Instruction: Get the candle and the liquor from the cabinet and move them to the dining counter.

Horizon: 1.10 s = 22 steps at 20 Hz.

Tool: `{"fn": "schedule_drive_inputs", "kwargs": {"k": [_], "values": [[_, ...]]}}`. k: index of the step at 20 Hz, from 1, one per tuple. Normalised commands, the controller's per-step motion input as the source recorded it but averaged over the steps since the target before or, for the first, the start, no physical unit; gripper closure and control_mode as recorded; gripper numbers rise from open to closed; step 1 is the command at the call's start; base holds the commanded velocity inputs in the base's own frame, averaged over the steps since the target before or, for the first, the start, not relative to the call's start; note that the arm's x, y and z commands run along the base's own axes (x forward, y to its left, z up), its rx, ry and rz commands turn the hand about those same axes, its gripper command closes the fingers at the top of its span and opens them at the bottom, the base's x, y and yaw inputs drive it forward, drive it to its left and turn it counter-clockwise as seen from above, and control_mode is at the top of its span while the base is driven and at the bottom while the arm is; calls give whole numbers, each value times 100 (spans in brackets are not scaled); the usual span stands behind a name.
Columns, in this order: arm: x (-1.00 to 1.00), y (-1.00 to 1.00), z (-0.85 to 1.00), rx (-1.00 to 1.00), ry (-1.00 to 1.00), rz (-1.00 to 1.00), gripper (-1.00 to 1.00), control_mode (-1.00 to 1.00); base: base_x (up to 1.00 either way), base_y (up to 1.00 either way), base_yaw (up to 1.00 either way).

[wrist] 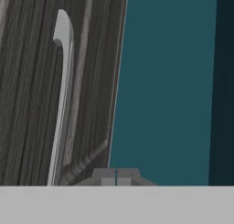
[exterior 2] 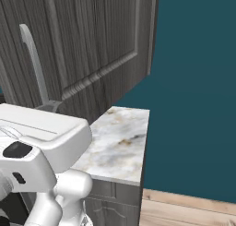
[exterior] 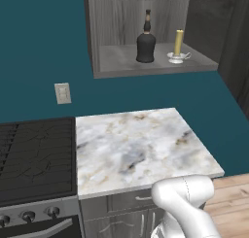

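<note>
above the small marble worktop [exterior: 141, 144] the cabinet [exterior: 112, 33] stands open, the liquor [exterior: 145, 40] and the candle [exterior: 178, 45] both on its shelf, and the gripper [wrist: 116, 176], fingers together and empty, is beside the door handle [wrist: 61, 99], so nothing is moved yet.

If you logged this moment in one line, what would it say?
cabinet: open | bottle, candle: on shelf, apart | hand: shut, empty, beside door handle

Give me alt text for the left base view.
An open dark grey wall cabinet holds a black liquor bottle and, to its right, a pale-yellow candle in a white holder. Below sits a marble worktop beside a black stove.
</note>
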Motion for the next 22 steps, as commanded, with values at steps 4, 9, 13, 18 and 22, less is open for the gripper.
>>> {"fn": "schedule_drive_inputs", "kwargs": {"k": [4, 9, 13, 18, 22], "values": [[-7, -5, 0, 0, 1, 0, -100, -100, 0, 0, 0], [-30, -5, 0, 0, 0, 0, -100, -100, 0, 0, 0], [-41, 0, 0, 0, 2, -1, -100, -100, 0, 0, 0], [-61, 15, 0, 0, 3, -2, -100, -100, 0, 0, 0], [-59, 81, 0, -1, 2, -13, -100, -100, 0, 0, 0]]}}
